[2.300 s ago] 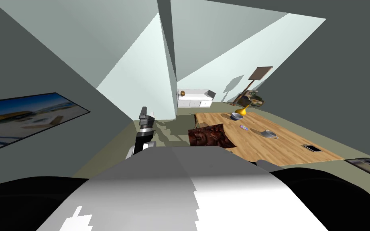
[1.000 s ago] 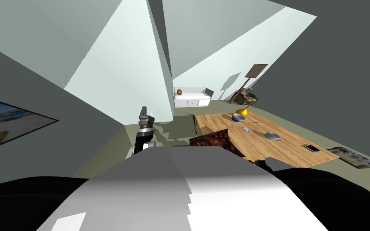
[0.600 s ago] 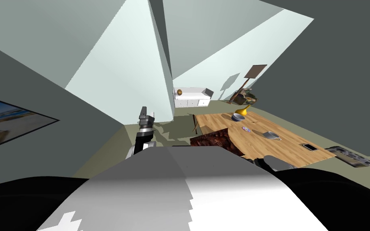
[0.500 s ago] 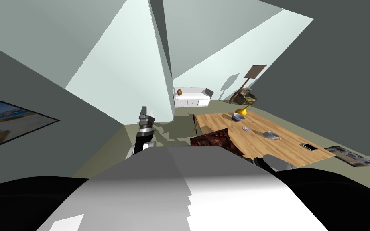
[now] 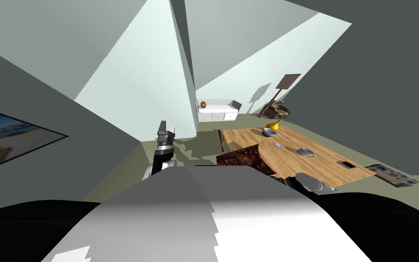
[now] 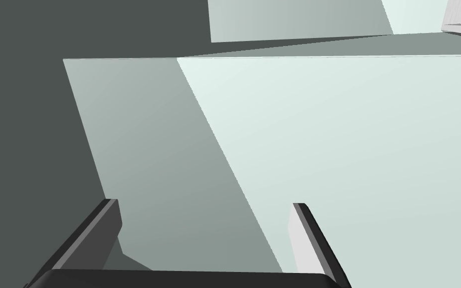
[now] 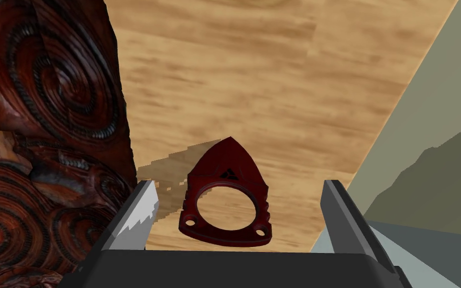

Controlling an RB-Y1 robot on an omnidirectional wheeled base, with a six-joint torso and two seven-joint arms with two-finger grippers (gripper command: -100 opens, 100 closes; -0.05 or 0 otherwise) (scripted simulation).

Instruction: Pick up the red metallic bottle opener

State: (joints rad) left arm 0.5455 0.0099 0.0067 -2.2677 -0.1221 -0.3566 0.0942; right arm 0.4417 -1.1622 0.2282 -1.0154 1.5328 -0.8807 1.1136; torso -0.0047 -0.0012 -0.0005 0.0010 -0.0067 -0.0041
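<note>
A framed picture point(image 5: 8, 138) hangs on the dark wall out at my 9 o'clock. My left end effector point(image 5: 164, 132) is raised at my 11 o'clock, over the olive floor point(image 5: 127, 168), and its wrist view shows the left end effector point(image 6: 204, 202) released, its two fingers spread wide with nothing between them. Far off at 12 o'clock a white cabinet point(image 5: 217, 110) stands against the pale wall. From about 12 to 2 o'clock runs the wooden table point(image 5: 290, 163), and a dark red-brown carved block point(image 5: 241, 157) sits on its near corner at 1 o'clock. Further along the table are a blue bowl point(image 5: 269, 132) with a yellow vase point(image 5: 273, 126) just behind it, a grey cup point(image 5: 304, 151) near the middle, and a dark phone point(image 5: 346, 164) towards 2 o'clock. My right end effector point(image 7: 237, 182) is released too, its fingers standing wide apart. The red bottle opener point(image 7: 223, 162) lies flat on the table point(image 7: 254, 75) between them, touching neither finger. It is a rounded triangle with one large round hole and two small ones. Its pointed tip faces away from the end effector's body and its broad end faces towards it. The carved block point(image 7: 49, 125) stands just beside one finger, and the table's edge, with floor beyond it, runs just past the other.
</note>
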